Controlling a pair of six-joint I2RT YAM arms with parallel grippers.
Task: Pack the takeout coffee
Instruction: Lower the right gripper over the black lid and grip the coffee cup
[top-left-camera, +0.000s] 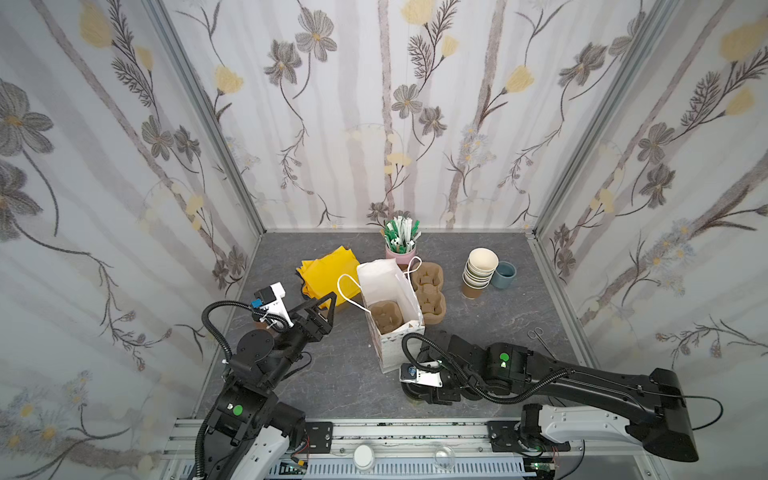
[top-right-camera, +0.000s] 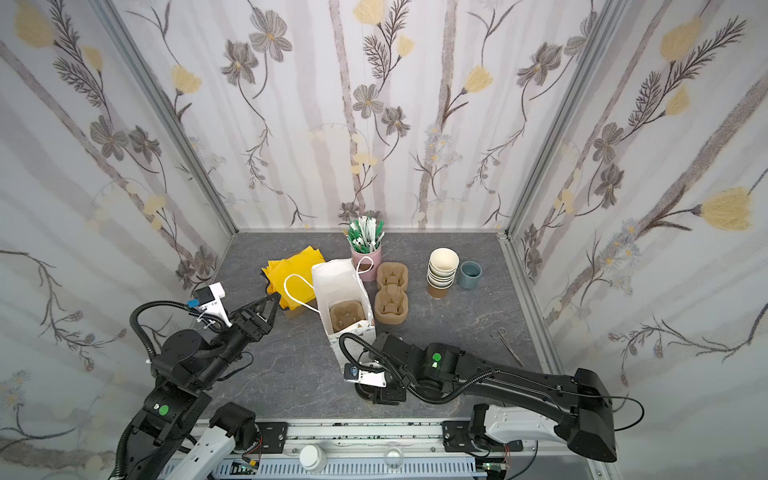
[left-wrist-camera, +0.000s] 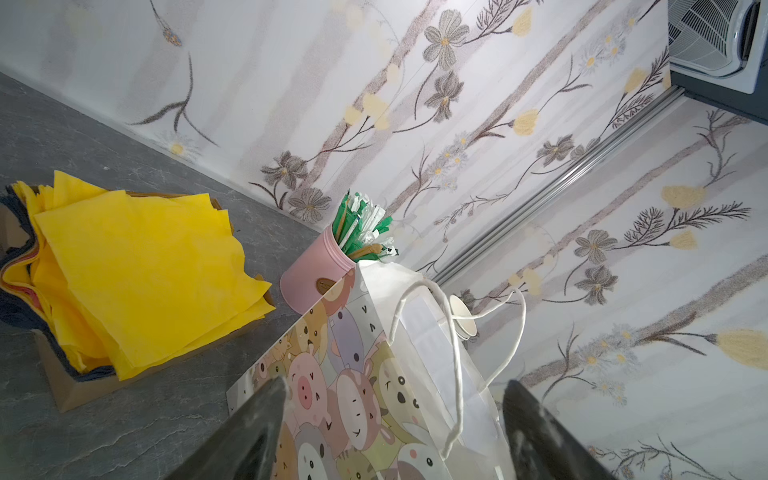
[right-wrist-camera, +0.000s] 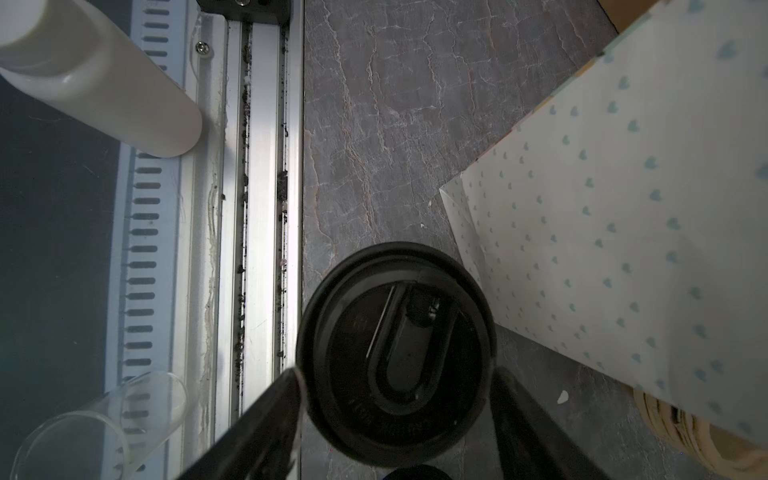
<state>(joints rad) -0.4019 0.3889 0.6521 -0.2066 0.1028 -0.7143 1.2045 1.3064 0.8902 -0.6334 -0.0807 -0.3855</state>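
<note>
My left gripper (left-wrist-camera: 395, 381) gapes empty toward the cartoon-print paper bag (left-wrist-camera: 332, 365). My right gripper (right-wrist-camera: 397, 370) straddles the coffee (right-wrist-camera: 395, 324), round black lid, on the grey veined table (right-wrist-camera: 395, 124) beside the bag; clamped or not, I cannot tell.

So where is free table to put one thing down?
Bare table: the front strip between the left arm and the paper bag, and the right side between the cup stack and the scissors. Crowded: the back middle, where napkins, bag, pink pot and cup trays sit close together.
</note>
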